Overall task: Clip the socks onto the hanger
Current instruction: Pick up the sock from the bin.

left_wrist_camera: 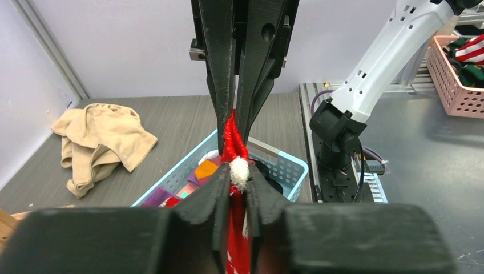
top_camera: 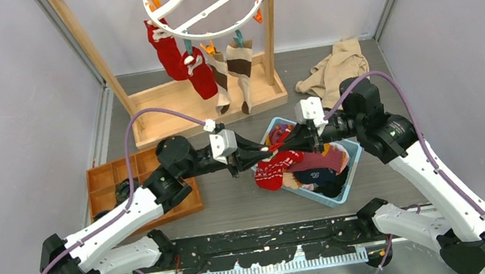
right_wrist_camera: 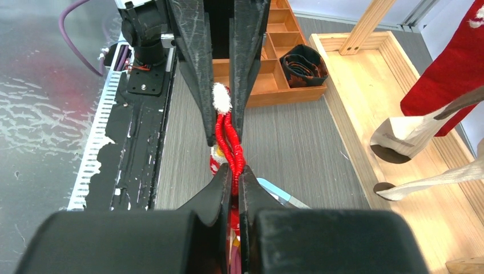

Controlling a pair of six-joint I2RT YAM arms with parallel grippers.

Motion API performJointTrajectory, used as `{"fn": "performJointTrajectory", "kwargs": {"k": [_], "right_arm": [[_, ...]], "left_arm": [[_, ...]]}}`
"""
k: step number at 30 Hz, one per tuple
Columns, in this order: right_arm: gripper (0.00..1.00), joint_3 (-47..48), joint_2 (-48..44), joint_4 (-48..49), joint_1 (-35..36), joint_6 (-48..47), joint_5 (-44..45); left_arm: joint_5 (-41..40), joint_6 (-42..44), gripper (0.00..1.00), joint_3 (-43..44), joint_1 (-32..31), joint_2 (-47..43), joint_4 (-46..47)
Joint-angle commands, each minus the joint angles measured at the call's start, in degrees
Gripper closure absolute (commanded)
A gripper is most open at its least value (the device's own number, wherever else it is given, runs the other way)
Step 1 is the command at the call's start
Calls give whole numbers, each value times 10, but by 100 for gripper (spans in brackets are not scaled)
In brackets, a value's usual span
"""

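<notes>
A red sock with white pattern [top_camera: 274, 169] hangs over the blue basket [top_camera: 348, 178], its cuff stretched between my two grippers. My left gripper [top_camera: 264, 150] [left_wrist_camera: 237, 172] is shut on the cuff at a white pom-pom [left_wrist_camera: 239, 173]. Facing it, my right gripper [top_camera: 284, 144] [right_wrist_camera: 234, 172] is shut on the twisted red edge [right_wrist_camera: 228, 137]. The white ring hanger [top_camera: 215, 4] hangs at the back with two red socks [top_camera: 169, 49] and two tan-and-brown socks [top_camera: 241, 73] clipped below it. More socks [top_camera: 322, 169] lie in the basket.
The hanger hangs from a tall wooden frame [top_camera: 88, 52] with a flat wooden base [top_camera: 171, 104]. A beige cloth [top_camera: 333, 68] lies at the back right. An orange compartment tray [top_camera: 106, 186] sits at the left under the left arm.
</notes>
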Motion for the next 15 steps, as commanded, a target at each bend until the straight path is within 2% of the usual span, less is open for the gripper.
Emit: {"fn": "performJointTrajectory", "kwargs": {"k": [1, 3, 6, 11, 15], "right_arm": [[99, 23, -2, 8, -2, 5, -4], [99, 23, -3, 9, -2, 7, -3], [96, 22, -4, 17, -3, 23, 6], [64, 12, -18, 65, -29, 98, 50], [49, -11, -35, 144, -78, 177, 75]], "left_arm": [[-7, 1, 90, 17, -3, -3, 16], [-5, 2, 99, 19, -3, -2, 6], [-6, 2, 100, 19, -3, -4, -4], [-36, 9, 100, -1, -3, -30, -3], [-72, 47, 100, -12, -14, -52, -1]]}}
